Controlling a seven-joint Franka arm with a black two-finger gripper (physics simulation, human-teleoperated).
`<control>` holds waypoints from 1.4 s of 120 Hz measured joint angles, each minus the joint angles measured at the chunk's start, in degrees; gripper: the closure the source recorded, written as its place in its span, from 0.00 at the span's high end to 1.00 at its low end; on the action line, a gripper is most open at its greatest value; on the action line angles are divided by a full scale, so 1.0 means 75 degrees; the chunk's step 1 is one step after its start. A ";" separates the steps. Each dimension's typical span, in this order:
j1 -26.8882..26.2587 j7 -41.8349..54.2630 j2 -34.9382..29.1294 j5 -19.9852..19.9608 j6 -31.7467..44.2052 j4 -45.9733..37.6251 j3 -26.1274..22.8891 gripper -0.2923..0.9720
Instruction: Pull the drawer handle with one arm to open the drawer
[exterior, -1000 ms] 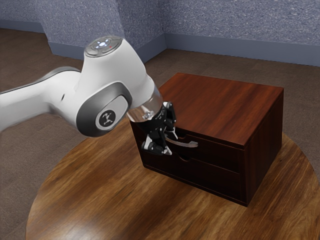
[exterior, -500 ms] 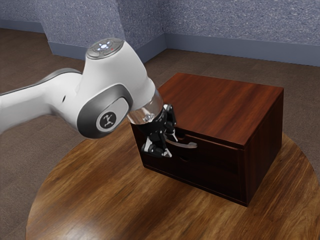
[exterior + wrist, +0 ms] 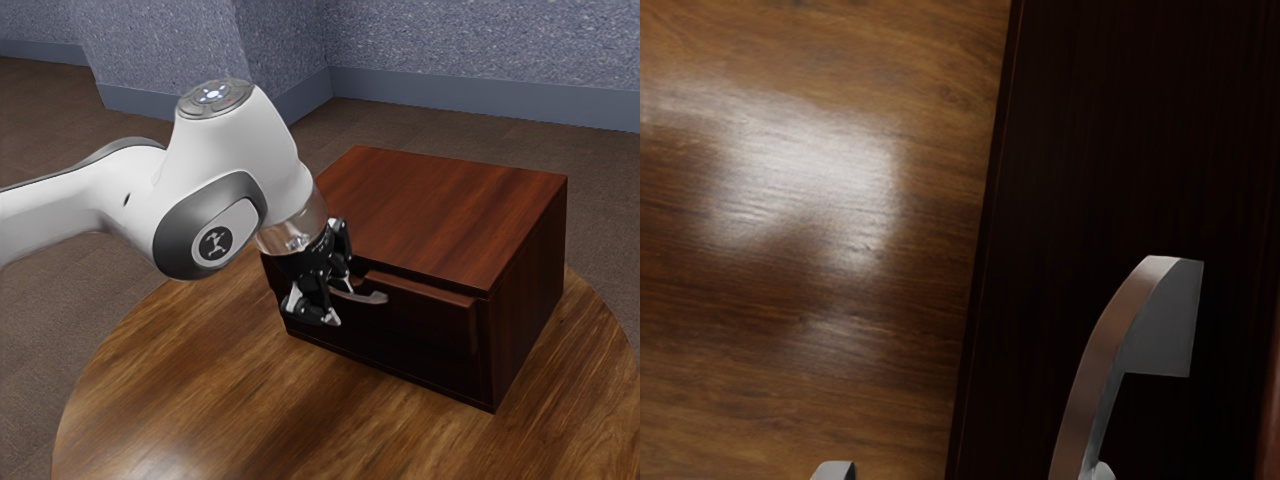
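Note:
A dark wooden cabinet (image 3: 440,205) stands on the round table (image 3: 200,400). Its top drawer (image 3: 425,310) sticks out a little from the cabinet front, with a dark gap above it. A curved metal handle (image 3: 368,296) (image 3: 1130,360) is fixed to the drawer front. My gripper (image 3: 335,295) is at the handle's end nearer the exterior view's left. Its fingers are spread, and the handle passes between them. In the wrist view one fingertip (image 3: 832,468) stands well clear of the handle, while the handle runs close by the other side of the hand.
The cabinet takes up the table's far right part in the exterior view. Bare tabletop (image 3: 790,250) lies in front of the drawer and toward the view's left. My white arm (image 3: 120,210) comes in from the left above it.
The drawer front has slid out of the cabinet a little, toward the table's middle. My gripper has moved the same way along with the handle.

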 joint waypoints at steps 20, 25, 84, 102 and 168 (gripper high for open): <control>-0.0008 -0.0017 -0.0028 -0.0023 -0.0162 0.0000 -0.0013 0.40; -0.0010 -0.0022 -0.0035 -0.0036 -0.0208 0.0000 -0.0016 0.40; -0.0033 -0.0066 -0.0382 -0.0087 -0.0483 -0.0299 -0.0048 0.40; -0.0048 -0.0077 -0.0563 -0.0095 -0.0506 -0.0477 -0.0044 0.40; -0.0013 -0.0126 -0.1503 -0.0308 -0.0543 -0.1327 -0.0142 0.40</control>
